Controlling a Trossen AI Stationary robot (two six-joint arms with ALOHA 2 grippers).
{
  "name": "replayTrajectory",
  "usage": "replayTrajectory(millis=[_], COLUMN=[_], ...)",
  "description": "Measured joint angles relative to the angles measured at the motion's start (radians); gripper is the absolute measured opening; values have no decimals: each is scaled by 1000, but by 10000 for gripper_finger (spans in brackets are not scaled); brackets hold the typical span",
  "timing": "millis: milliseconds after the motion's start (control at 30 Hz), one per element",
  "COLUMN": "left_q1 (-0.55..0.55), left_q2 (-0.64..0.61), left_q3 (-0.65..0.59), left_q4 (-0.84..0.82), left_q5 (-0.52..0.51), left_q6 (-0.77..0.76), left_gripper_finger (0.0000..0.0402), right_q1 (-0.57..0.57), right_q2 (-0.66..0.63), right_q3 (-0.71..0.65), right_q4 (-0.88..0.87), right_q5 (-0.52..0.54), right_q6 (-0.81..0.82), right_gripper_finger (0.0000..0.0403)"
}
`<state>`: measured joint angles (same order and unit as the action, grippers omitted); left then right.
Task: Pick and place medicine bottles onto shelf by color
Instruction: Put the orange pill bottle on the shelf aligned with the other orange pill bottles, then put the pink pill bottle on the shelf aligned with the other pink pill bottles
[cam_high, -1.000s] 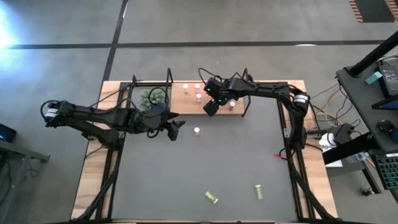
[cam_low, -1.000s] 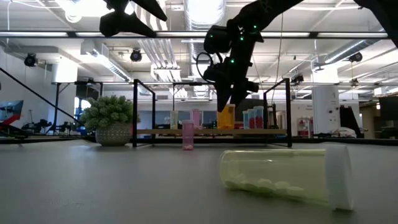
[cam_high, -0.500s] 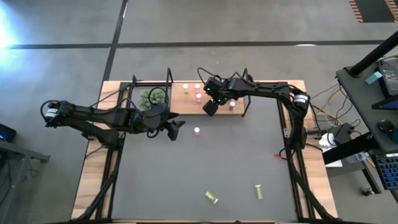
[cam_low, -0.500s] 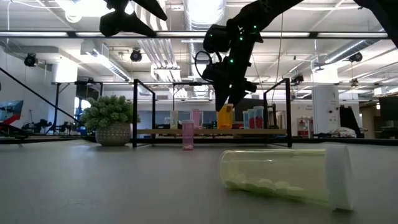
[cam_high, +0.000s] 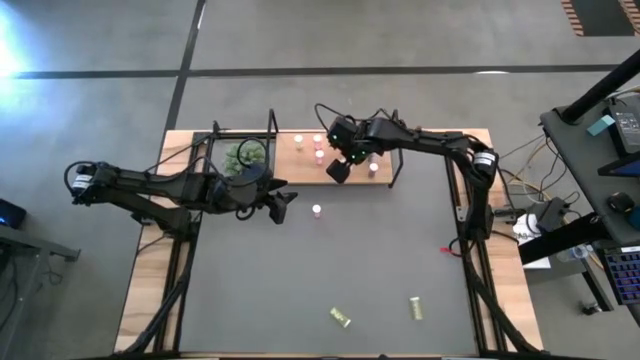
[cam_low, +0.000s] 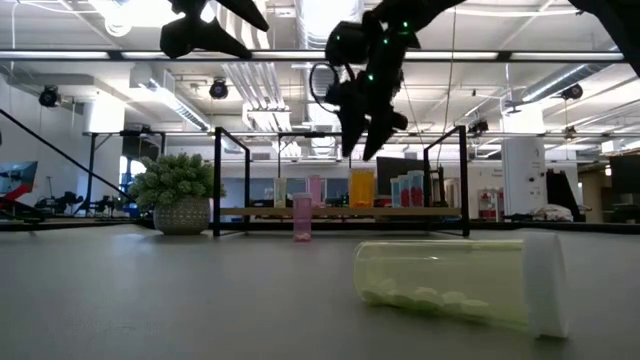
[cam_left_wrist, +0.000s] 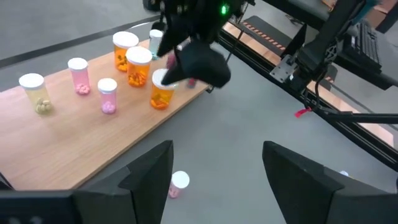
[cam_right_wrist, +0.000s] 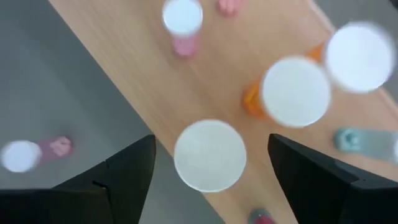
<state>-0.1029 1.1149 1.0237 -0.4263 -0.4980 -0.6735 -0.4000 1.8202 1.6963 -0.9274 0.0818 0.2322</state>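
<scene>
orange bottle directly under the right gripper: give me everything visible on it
The orange bottle is a small translucent orange cylinder with a wide white cap and orange pills at its bottom. It stands upright near the front edge of the wooden shelf, beside two other orange bottles. The right gripper hangs directly above it, open, with its fingers clear of the cap, so nothing but the shelf board touches it. The low view shows it free-standing on the board.
</scene>
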Motion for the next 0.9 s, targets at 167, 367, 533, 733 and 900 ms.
replayTrajectory(millis=[167,367,533,733,900], left_q1=[0,0,0,-6,-10], left_q2=[-3,-3,-28,-102,-169], left_q3=[0,0,0,0,-3], left_q4=[0,-2,-23,-99,-147], left_q5=[0,1,63,113,115], left_q6=[0,0,0,-41,-60], left_gripper_finger=[231,231,231,231,231], right_q1=[11,111,212,298,344], right_q2=[0,-1,-2,-2,-2], right_q3=[117,180,122,-12,-109], right_q4=[-47,-62,-27,160,310], right_q5=[0,-3,-4,-4,-4], right_q6=[-20,-161,-240,-243,-201], right_gripper_finger=[297,284,273,263,258])
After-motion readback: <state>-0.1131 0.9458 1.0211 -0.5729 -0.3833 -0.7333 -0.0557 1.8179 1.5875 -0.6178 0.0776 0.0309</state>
